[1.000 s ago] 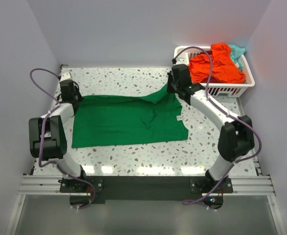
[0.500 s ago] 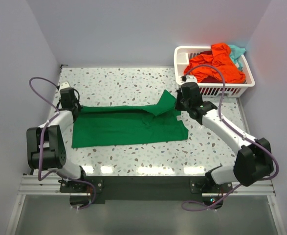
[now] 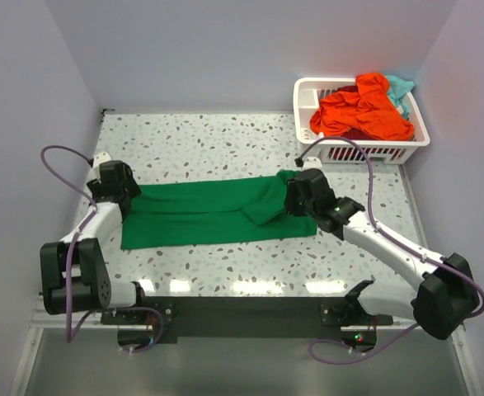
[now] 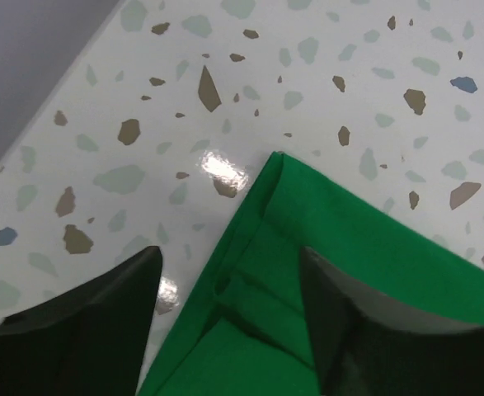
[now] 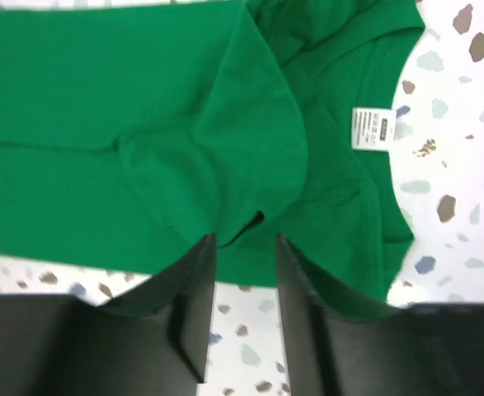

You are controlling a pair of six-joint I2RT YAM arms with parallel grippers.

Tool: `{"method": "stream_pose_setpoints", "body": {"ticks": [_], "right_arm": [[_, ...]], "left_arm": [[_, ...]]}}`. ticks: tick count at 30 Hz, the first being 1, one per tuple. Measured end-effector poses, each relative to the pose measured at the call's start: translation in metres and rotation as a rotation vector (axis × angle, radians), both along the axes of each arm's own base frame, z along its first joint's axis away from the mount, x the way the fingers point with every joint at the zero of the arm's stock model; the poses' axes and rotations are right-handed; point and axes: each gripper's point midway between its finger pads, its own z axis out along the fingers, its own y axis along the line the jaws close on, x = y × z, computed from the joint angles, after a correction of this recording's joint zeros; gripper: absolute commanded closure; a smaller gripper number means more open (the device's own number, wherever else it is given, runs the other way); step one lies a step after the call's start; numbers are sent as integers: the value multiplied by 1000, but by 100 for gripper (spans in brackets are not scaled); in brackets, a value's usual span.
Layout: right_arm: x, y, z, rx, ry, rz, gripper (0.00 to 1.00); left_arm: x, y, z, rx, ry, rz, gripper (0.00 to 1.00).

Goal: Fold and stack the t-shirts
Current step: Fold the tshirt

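A bright green t-shirt (image 3: pixel 209 216) lies on the table as a long folded strip, its far part folded over to about the strip's middle. Its white neck label (image 5: pixel 370 129) shows near the collar. My left gripper (image 3: pixel 128 198) is open at the strip's left end, its fingers astride the folded corner (image 4: pixel 279 165) and holding nothing. At the right end my right gripper (image 3: pixel 285 203) is open, the loose sleeve flap (image 5: pixel 225 140) just past its fingertips (image 5: pixel 202 247). An orange-red t-shirt (image 3: pixel 365 111) and a teal one (image 3: pixel 401 85) lie heaped in the basket.
The white slotted basket (image 3: pixel 307 91) stands at the back right corner of the speckled table (image 3: pixel 209 140). Grey walls close in the back and both sides. Purple cables loop from both arms.
Both grippers carried the green shirt's far edge toward the near side, folding it into a narrower strip. Both were shut on the cloth and now stand open.
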Motion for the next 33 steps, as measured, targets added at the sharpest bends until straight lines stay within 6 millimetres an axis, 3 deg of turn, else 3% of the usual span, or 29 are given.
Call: {"method": "stream_pose_setpoints", "body": {"ticks": [1,4,7,10,12,18,21,28,33], "right_arm": [[-8,-1,-2,-4,6,8,45],[-19,-10,4,2,-20,-7,34],[-16,-16,22,21,-80,-32,33],[-5,-12,25,23,-107,-44,33],[7,-4,18,5,-93,-44,33],[48,13,-29,-44,4,-44,33],[61,-1,-44,-43,40,-78,33],[90,-33,-47,13,26,-155,35],[100,-40,-76,29,80,-159,40]], "left_arm": [[-5,1,3,4,-9,15,16],[-15,2,22,21,-70,40,15],[-14,-8,52,49,-166,31,12],[2,-35,70,40,-254,-49,10],[11,-47,65,21,-256,-92,9],[31,-61,9,-39,-104,-162,8],[35,-65,-3,-65,-76,-184,8],[56,-65,-5,-106,-90,-203,8],[61,-59,-23,-148,-64,-199,8]]}}
